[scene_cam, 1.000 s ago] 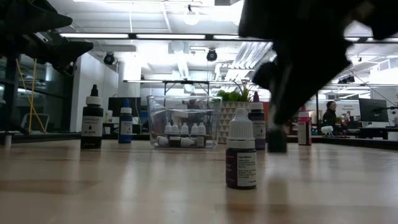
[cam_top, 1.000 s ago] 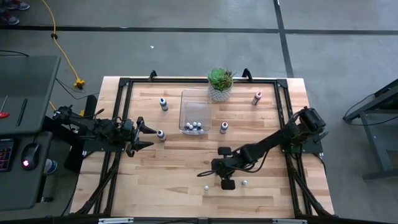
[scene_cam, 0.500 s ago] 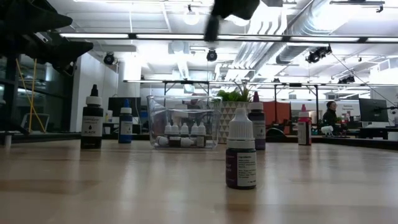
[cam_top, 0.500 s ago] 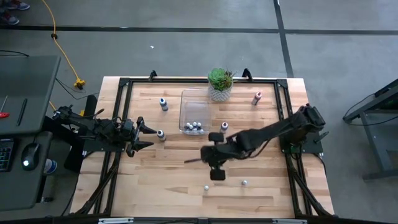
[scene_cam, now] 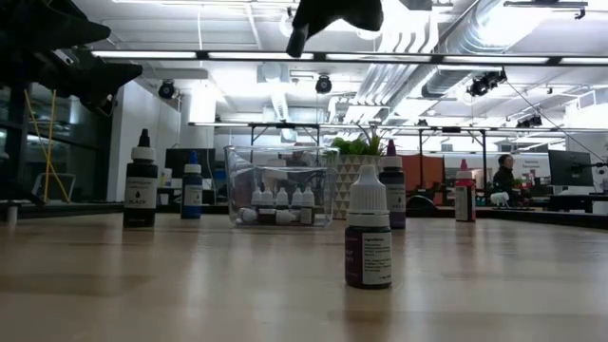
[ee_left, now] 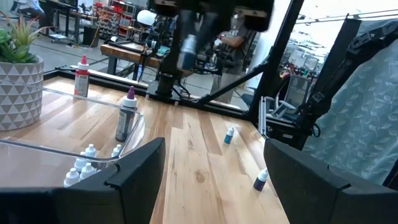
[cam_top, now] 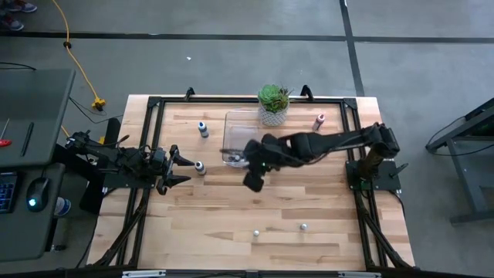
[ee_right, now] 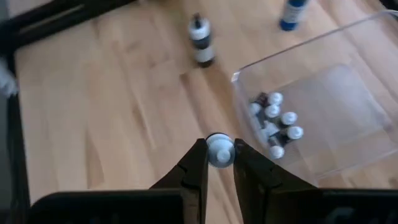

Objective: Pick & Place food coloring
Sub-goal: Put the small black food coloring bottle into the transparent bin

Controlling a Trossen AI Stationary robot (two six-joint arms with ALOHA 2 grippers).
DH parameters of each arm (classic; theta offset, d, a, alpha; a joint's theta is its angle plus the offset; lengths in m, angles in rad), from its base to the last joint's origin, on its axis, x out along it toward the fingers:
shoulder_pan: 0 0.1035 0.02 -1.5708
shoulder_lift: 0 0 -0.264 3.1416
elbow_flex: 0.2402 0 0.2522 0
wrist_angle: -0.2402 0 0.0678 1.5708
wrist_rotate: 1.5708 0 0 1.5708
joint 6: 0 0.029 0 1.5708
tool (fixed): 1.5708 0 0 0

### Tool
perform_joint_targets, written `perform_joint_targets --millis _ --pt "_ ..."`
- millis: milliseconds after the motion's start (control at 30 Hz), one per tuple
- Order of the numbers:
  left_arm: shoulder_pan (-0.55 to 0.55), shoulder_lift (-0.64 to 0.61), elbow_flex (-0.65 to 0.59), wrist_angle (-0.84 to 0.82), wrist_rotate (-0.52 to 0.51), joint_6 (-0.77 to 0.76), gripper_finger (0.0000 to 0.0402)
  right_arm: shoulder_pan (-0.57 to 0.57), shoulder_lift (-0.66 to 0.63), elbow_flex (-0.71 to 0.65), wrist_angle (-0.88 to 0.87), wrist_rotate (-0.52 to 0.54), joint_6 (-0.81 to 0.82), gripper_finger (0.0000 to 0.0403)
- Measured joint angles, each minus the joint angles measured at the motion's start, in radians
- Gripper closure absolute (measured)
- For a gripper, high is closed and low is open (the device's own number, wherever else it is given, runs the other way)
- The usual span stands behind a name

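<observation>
right claw (ee_right: 218, 163) grips a dropper bottle (ee_right: 219, 150) beside the bin (ee_right: 323, 74)

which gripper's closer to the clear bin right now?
Right. The right gripper, holding a small bottle, hovers by the clear bin's near edge; the left gripper waits farther off at the table's left side.

No text can be read; the bottle (scene_cam: 368, 237) labels are too blurred.
</observation>
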Motion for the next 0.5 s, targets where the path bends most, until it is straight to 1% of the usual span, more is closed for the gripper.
perform_joint_targets --millis 167,367,500 --pt "0.0 0.0 0.0 0.0 0.0 0.0 0.013 -0.066 0.021 0.0 0.004 0.03 0.066 0.0354" --pt "0.0 0.0 0.0 0.0 0.0 0.0 0.013 -0.15 0.094 0.0 0.008 -0.005 0.129 0.0353" --pt "0.0 0.0 0.0 0.0 0.0 0.0 0.013 -0.197 0.15 0.0 0.017 -0.038 0.121 0.0353"
